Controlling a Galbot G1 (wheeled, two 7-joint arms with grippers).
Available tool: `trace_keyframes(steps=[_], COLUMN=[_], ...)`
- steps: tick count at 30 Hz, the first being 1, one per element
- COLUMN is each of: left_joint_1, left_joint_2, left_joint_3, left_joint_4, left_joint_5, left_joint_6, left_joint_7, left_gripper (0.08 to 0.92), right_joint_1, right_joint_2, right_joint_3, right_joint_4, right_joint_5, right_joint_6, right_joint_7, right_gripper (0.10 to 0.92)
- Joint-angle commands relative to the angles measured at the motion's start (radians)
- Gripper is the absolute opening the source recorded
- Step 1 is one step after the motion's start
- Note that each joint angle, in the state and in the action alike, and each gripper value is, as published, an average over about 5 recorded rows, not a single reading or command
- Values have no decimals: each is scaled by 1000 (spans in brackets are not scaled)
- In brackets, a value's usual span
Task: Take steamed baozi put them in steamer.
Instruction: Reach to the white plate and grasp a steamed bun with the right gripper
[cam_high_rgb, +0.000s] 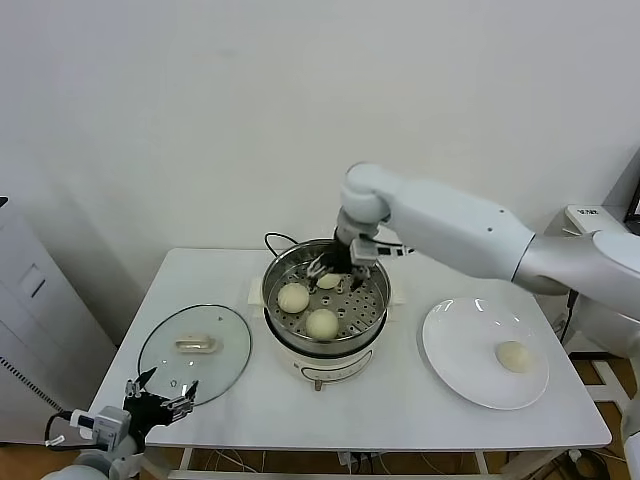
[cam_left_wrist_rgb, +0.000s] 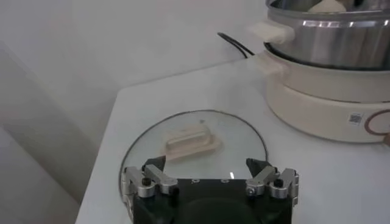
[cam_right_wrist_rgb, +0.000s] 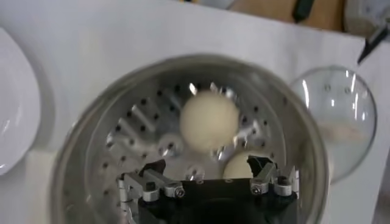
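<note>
A white table (cam_high_rgb: 400, 410) with rounded corners stands against a plain white wall (cam_high_rgb: 200, 120). A pale grey cabinet (cam_high_rgb: 30, 320) sits beside its left end. Brown floor (cam_high_rgb: 20, 462) shows below. Lighting is soft and even.

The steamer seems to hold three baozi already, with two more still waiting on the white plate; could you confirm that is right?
Not quite: the head view shows only one baozi left on the white plate, not two. The steamer does hold three baozi, with the right tool open over the rear one.
</note>
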Motion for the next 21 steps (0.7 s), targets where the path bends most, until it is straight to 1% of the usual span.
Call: trace_keyframes(steps=[1, 4, 10, 15, 21], left_joint_1=[0, -1, -1, 3, 3], left_joint_2=[2, 1, -3, -4, -7], left_joint_3=[-1, 0, 2, -2, -8], left_joint_4=[-2, -3, -7, -8, -8], left_joint_5=[0, 0, 0, -2, -2], left_joint_6=[0, 1, 1, 0, -2], left_joint_7=[0, 0, 1, 1, 1], left_gripper=[823, 823, 823, 823, 823], right_joint_1=[143, 180, 219, 192, 109], right_joint_2=[-117, -174, -288, -387, -494], right_joint_3=[-104, -167, -260, -293, -271], right_joint_4=[-178, -215, -249, -252, -257], right_joint_5=[310, 377, 458, 481, 461], right_joint_6=[-327, -418, -527, -579, -591], right_joint_7=[-51, -73, -106, -110, -96], right_gripper=[823, 823, 823, 823, 823])
